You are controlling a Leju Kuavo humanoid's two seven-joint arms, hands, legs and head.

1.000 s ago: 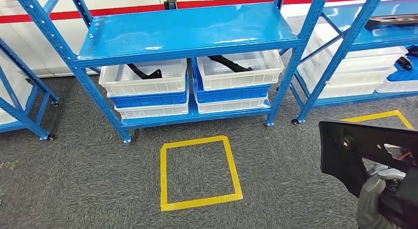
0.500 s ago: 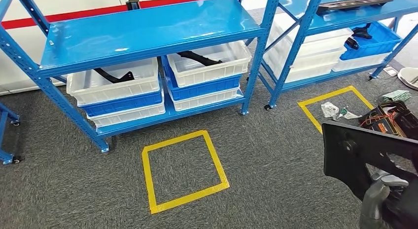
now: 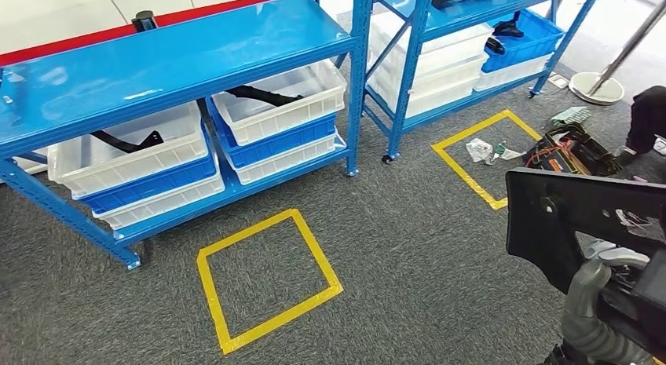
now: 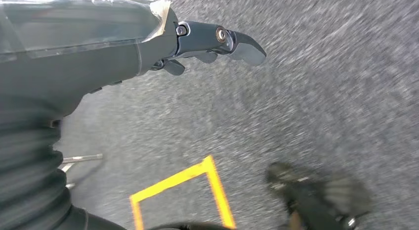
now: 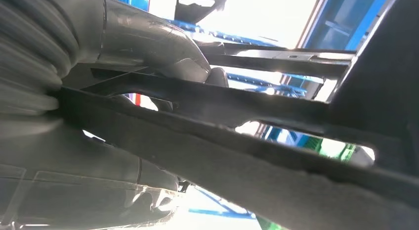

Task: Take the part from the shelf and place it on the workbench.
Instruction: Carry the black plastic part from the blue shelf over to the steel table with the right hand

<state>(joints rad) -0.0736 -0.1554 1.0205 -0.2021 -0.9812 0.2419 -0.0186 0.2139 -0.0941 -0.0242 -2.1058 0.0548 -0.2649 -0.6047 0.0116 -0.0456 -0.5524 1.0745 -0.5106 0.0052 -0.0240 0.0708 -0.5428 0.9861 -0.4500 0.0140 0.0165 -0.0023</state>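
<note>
At the lower right of the head view, my right hand (image 3: pixel 594 301) grips a flat black part (image 3: pixel 577 220) from below and holds it above the carpet. In the right wrist view the part's dark bars (image 5: pixel 257 146) run across the picture, with the right hand (image 5: pixel 163 52) wrapped around one of them. My left hand (image 4: pixel 207 39) hangs over the grey carpet with its fingers stretched out and nothing in it. The blue shelf (image 3: pixel 157 63) stands at the upper left, with black parts (image 3: pixel 263 94) lying in white bins (image 3: pixel 275 106) on its lower level.
Two yellow tape squares (image 3: pixel 267 279) (image 3: pixel 479 157) mark the carpet in front of the shelves. A second blue shelf (image 3: pixel 463 35) with bins stands at the upper right. A dark box of wires (image 3: pixel 569 149), scraps and a white pole base (image 3: pixel 597 86) lie on the floor ahead of the held part.
The whole picture has slid left as the camera turned right, so the shelves sit further left. The part stays in my right hand at the same spot.
</note>
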